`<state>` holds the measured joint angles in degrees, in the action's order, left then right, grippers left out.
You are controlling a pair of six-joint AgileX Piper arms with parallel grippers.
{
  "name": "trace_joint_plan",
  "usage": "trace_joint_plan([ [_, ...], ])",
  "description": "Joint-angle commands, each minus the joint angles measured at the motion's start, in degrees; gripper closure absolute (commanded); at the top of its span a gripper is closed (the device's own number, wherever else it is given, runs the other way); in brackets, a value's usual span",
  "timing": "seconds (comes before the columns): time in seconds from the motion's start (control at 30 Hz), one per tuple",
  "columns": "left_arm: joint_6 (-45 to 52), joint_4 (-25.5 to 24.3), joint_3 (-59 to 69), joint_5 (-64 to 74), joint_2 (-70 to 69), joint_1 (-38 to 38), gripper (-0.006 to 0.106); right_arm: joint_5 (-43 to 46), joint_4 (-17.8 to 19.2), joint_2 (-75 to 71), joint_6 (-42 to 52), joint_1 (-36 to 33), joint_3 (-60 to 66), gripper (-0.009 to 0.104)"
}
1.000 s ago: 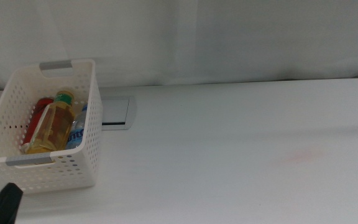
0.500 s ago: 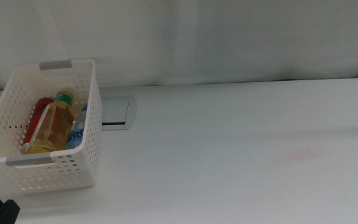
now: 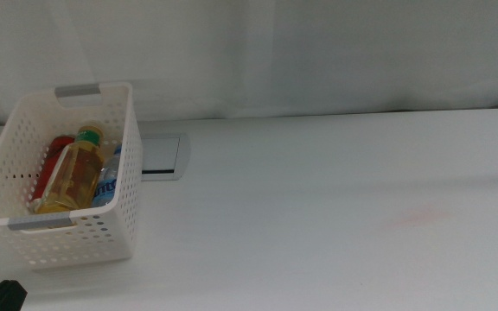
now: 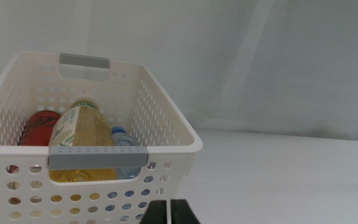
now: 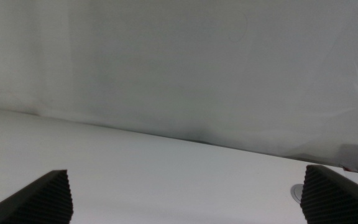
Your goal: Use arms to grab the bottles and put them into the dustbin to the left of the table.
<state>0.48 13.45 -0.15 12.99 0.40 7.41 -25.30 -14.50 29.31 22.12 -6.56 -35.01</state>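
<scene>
All three containers are already down inside the dustbin [image 3: 59, 173], which sits at the left end of the counter [image 3: 335, 216], so the job looks finished as far as I can see; nothing is left standing out on the white top. Inside the basket the yellow-liquid bottle [image 4: 79, 140] lies in the middle, the largest of the lot, with the red soda can [image 4: 39, 127] tucked on one side of it and the small water bottle [image 4: 124, 144] on the other, its blue cap poking up against the perforated wall. Just beyond the bin a flat grey-rimmed panel [image 3: 161, 155] is set into the counter. The left tool [image 4: 168, 211] hangs low, just in front of the bin's near wall, its two jaws pressed together with nothing between them; from above only a dark tip shows at the bottom corner. The right tool [image 5: 185, 199] is moving over bare counter well away from the bin, jaws spread wide and empty, touching nothing.
</scene>
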Motion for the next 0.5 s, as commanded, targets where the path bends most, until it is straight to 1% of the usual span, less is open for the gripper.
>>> trace_joint_plan([
  [0.0, 0.1, 0.4, 2.3, -0.3, -0.4, 0.5, 0.103, -2.9, 1.7, -2.4, 0.4, 0.3, -0.4, -0.008],
  [0.1, 0.1, 0.4, 2.3, -0.3, -0.4, 0.5, 0.103, -4.2, 2.2, -5.6, 0.4, 0.3, 0.4, -0.008],
  [0.13, 0.1, 0.4, 2.3, -0.3, -0.4, 0.5, 0.103, -4.2, 3.1, -6.9, 0.1, 0.3, 0.9, -0.008],
  [0.2, 0.1, 0.4, 2.3, -0.3, -0.4, 0.5, 0.103, -4.1, 4.4, -10.5, -3.5, 0.3, 2.4, -0.008],
  [0.27, 0.1, 0.4, 2.3, -0.3, -0.4, 0.5, 0.103, -3.9, 8.2, -14.5, -10.9, 0.3, 4.5, -0.008],
  [0.3, 0.1, 0.4, 2.3, -0.3, -0.4, 0.5, 0.103, -3.9, 11.2, -16.5, -16.2, 0.3, 5.8, -0.008],
  [0.37, 0.1, 0.4, 2.3, -0.8, -0.4, 0.5, 0.103, -3.5, 16.1, -20.1, -22.9, 0.3, 8.7, -0.008],
  [0.4, 0.1, 0.4, 2.3, -0.8, -0.4, 0.5, 0.103, -2.4, 18.2, -21.8, -25.4, 0.3, 10.4, -0.008],
  [0.47, 0.1, 0.4, 2.3, -0.9, -0.4, 0.5, 0.103, 1.9, 20.0, -24.5, -25.6, 0.3, 13.9, -0.008],
])
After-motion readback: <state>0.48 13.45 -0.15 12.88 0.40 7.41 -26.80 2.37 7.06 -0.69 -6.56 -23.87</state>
